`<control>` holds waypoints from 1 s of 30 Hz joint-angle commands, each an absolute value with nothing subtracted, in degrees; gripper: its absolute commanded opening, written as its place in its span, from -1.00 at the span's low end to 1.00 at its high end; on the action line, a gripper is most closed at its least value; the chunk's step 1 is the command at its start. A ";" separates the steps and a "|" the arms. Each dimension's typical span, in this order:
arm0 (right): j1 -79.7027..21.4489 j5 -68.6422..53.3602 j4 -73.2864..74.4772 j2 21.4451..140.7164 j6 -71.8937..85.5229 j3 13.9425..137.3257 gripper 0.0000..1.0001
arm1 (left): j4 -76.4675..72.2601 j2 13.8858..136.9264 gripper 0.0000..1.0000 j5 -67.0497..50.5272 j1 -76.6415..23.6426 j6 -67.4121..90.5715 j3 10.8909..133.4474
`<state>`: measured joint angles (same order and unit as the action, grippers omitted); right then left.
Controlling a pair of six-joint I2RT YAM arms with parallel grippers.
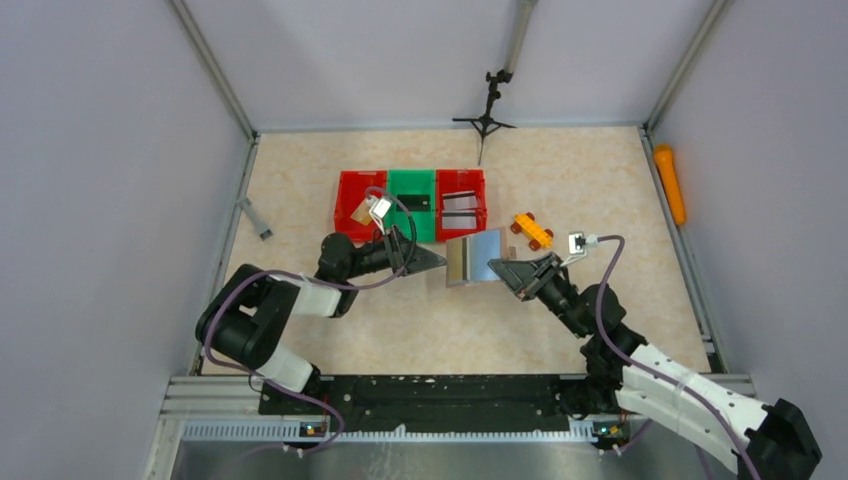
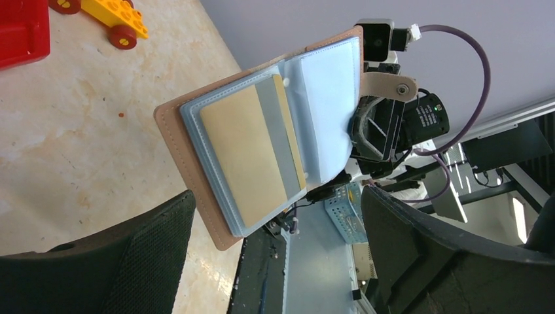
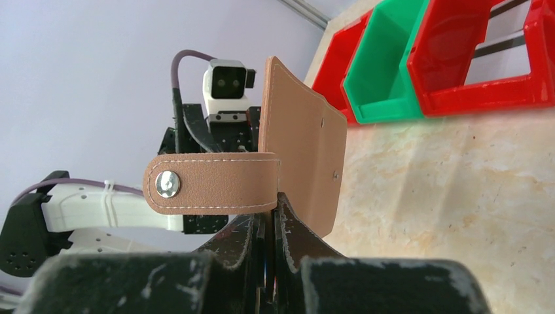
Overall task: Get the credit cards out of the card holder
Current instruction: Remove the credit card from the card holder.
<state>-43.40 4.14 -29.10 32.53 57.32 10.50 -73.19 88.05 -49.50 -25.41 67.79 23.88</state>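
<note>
Your left fingers [image 1: 422, 260] stand wide apart with nothing between them in the top view, their tips just beside the left edge of the card holder [image 1: 474, 258]. Your right fingers [image 1: 512, 272] are clamped on its right side and hold it up off the surface [image 1: 400, 330], between the two arms. Behind it three bins sit touching in a row. The left red bin [image 1: 345, 195] has something tan inside, partly hidden by your left wrist camera. The green bin [image 1: 400, 215] holds a dark card [image 1: 418, 202], and the right red bin [image 1: 482, 205] holds two pale cards with dark stripes [image 1: 460, 210]. A yellow toy car [image 1: 532, 230] lies just right of the bins. From your left wrist you see the card holder open like a book and tilted, with its clear sleeves facing you. A tan-gold card [image 2: 249, 154] sits in the nearer sleeve, with a grey band and another tan edge showing behind it. Both of your left fingers frame the bottom of the view, well apart and touching nothing. From your right wrist the fingers are pressed shut on the card holder's lower edge. Its brown outer cover faces you, and its snap strap [image 3: 209, 183] folds across to the left, with the bins beyond on the surface.
</note>
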 commanded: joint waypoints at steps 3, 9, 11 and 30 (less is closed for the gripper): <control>-43.07 1.43 -40.28 35.69 60.29 12.72 -1.00 | -77.44 90.39 0.97 -50.11 -26.28 68.97 24.65; -43.07 1.03 -40.91 34.96 60.72 12.67 -1.00 | -72.82 90.81 0.97 -49.24 -26.22 67.33 25.38; -43.07 1.05 -40.93 34.50 60.97 12.30 -1.00 | -71.30 90.31 0.97 -48.97 -26.26 66.40 25.38; -43.07 2.04 -36.77 35.96 61.80 9.96 -1.00 | -84.29 87.87 0.05 -53.29 -26.89 69.01 23.82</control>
